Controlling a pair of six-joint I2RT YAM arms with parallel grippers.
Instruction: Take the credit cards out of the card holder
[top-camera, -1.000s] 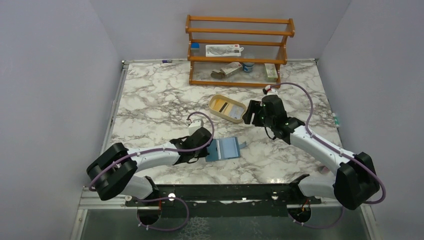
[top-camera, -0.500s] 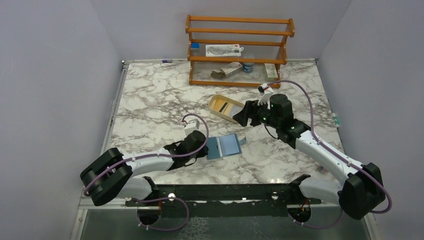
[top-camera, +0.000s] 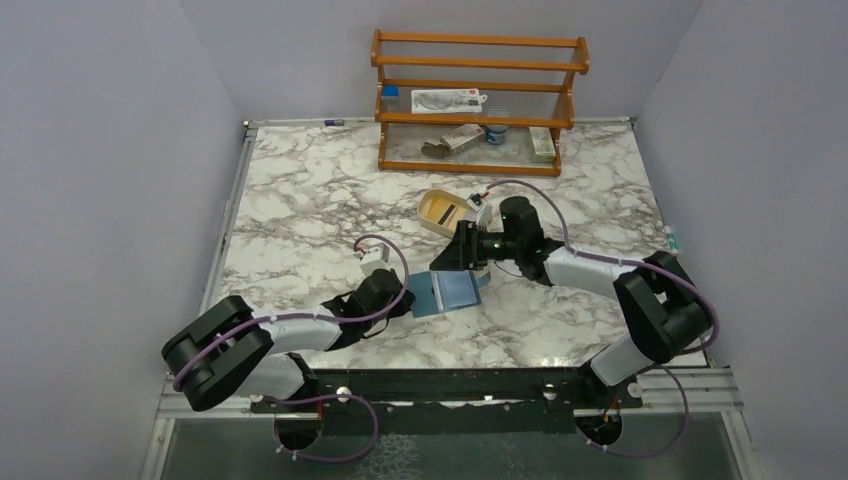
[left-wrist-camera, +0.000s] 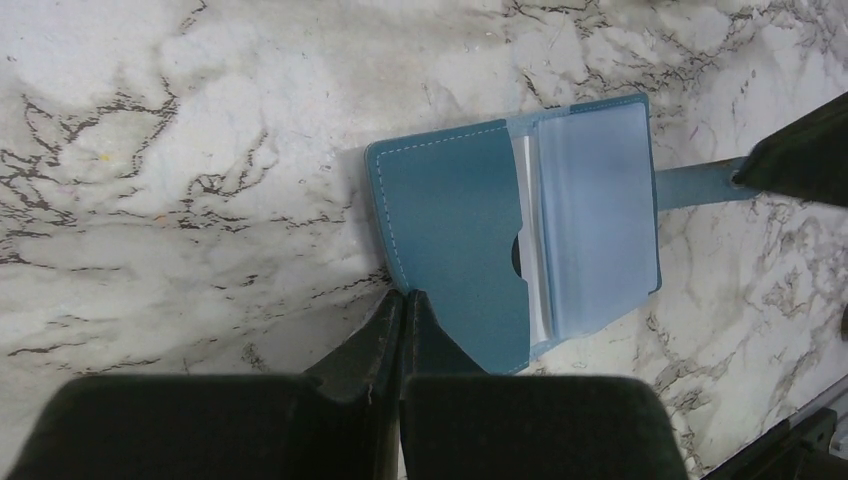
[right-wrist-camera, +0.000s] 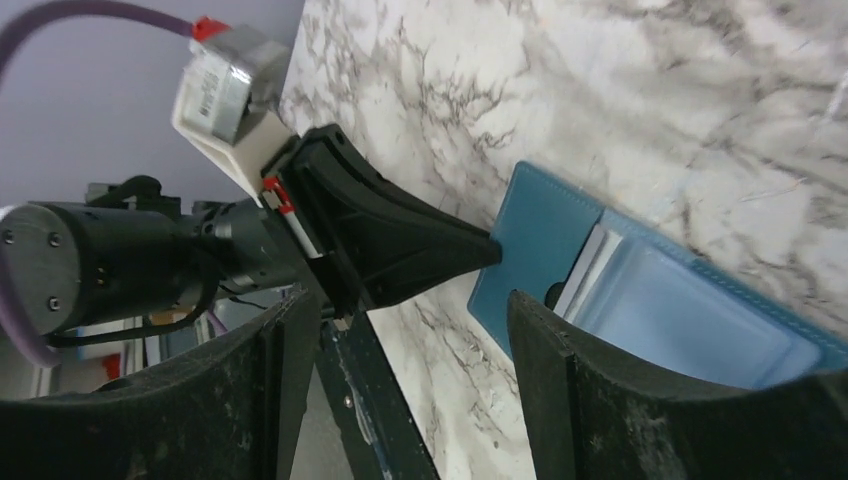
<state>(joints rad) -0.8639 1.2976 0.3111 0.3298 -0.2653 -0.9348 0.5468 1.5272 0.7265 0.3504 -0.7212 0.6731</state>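
The card holder (top-camera: 449, 294) lies open on the marble table (top-camera: 300, 200), a little in from the middle of its near edge, pockets up so the credit cards (left-wrist-camera: 531, 240) showing at the fold (only pale edges visible) can be drawn sideways. The left gripper (left-wrist-camera: 402, 300), fingers pressed together, bears its tips on the wallet's left edge, apparently to pin it. That arm stretches low from the near-left corner. The right gripper (top-camera: 452, 254), fingers spread, hangs over the holder's far side with nothing between them; its arm reaches leftward, forearm nearly level. Behind it sits an oval tray (top-camera: 440, 213).
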